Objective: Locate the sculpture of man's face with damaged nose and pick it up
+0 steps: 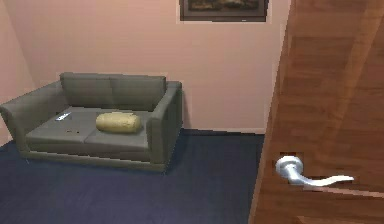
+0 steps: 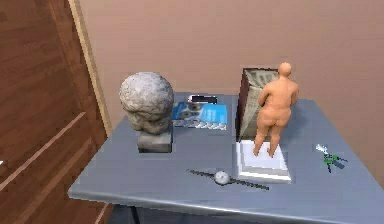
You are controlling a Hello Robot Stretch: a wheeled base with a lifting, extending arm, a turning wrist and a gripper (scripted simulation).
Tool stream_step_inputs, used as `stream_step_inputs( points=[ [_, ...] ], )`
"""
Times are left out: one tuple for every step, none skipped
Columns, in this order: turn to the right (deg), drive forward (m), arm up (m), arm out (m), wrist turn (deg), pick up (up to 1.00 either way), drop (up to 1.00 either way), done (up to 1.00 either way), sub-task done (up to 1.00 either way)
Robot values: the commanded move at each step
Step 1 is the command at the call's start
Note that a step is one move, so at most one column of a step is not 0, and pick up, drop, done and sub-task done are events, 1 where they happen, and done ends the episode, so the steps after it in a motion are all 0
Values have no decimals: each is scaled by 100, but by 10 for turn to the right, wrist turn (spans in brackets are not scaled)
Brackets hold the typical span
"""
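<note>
A grey stone bust of a man's head (image 2: 147, 108) stands upright on a square base at the left of a grey table (image 2: 150, 180) in the arm side view. It is seen from behind and to the side, so its nose is hidden. An orange figure of a standing nude (image 2: 273, 110) stands on a white base at the table's right.
A wristwatch (image 2: 222, 176) lies near the table's front edge, a blue booklet (image 2: 200, 113) and a dark phone (image 2: 203, 98) at the back, a small green thing (image 2: 328, 157) at the right. A wooden door (image 1: 335, 110) with a silver handle (image 1: 300, 172) fills the forward view's right. A grey sofa (image 1: 95, 120) with a yellow cushion (image 1: 119, 122) stands on dark blue carpet.
</note>
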Motion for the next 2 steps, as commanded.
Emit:
stream_step_inputs(
  points=[
    [0,0,50,0,0,0,0,0,0],
    [0,0,38,0,0,0,0,0,0]
  ],
)
